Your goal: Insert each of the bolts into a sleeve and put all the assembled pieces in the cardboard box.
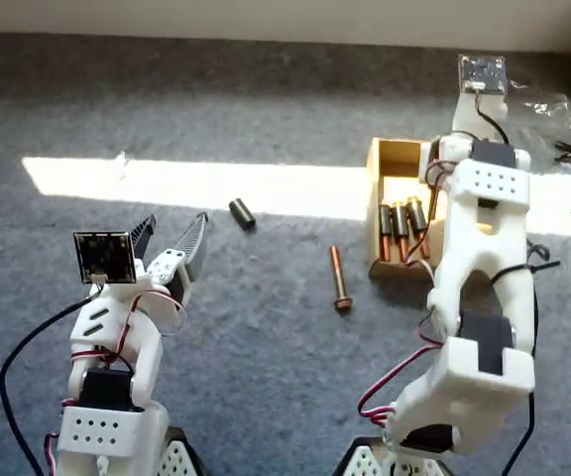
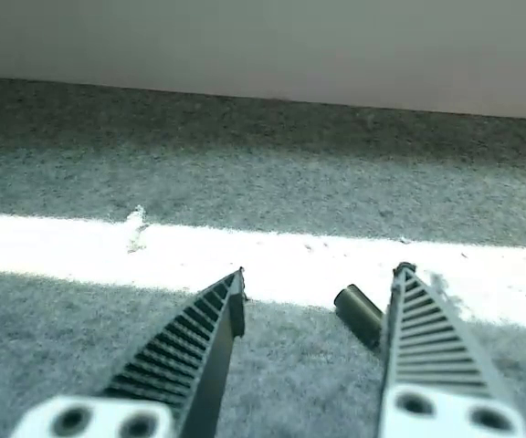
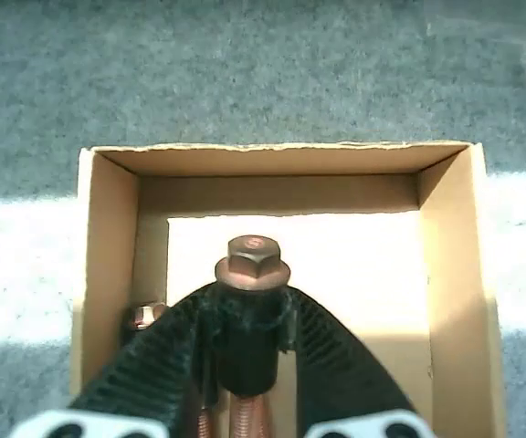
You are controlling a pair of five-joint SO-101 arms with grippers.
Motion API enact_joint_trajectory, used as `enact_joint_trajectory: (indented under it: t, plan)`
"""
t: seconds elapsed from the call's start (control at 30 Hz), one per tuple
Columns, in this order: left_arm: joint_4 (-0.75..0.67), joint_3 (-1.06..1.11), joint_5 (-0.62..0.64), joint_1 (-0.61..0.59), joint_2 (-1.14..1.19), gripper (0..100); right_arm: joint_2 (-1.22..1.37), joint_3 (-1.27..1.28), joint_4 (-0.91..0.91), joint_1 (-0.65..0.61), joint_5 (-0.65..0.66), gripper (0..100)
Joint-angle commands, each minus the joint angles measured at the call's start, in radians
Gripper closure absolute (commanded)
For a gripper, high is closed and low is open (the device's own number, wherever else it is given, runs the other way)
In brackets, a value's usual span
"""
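Observation:
My right gripper (image 3: 249, 310) is shut on an assembled piece, a copper bolt (image 3: 252, 260) in a black sleeve (image 3: 245, 351), held over the inside of the cardboard box (image 3: 281, 160). Another bolt head (image 3: 144, 315) shows low in the box. From above, the box (image 1: 393, 157) holds several assembled pieces (image 1: 401, 223), with my right arm (image 1: 479, 248) over its right side. A loose bolt (image 1: 339, 280) lies on the carpet left of the box. A loose black sleeve (image 1: 242, 213) lies farther left. My left gripper (image 1: 173, 236) stands open just short of that sleeve (image 2: 359, 310), with nothing between its fingers (image 2: 217, 338).
A bright strip of sunlight (image 1: 167, 183) crosses the grey carpet. Black cables and clear plastic (image 1: 568, 149) lie at the far right. A pale wall (image 2: 263, 46) runs along the carpet's far edge.

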Motion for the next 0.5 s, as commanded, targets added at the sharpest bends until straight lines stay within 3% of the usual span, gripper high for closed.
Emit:
enact_joint_trajectory:
  t: [0.0,0.47]
  plan:
    - [-0.018,-0.008,-0.003,-0.013,0.005,76,0.079,-0.180,0.065,0.012,0.034,99.5]
    - [-0.025,-0.008,-0.003,-0.012,0.010,76,0.335,-0.329,0.120,0.090,0.124,99.2]
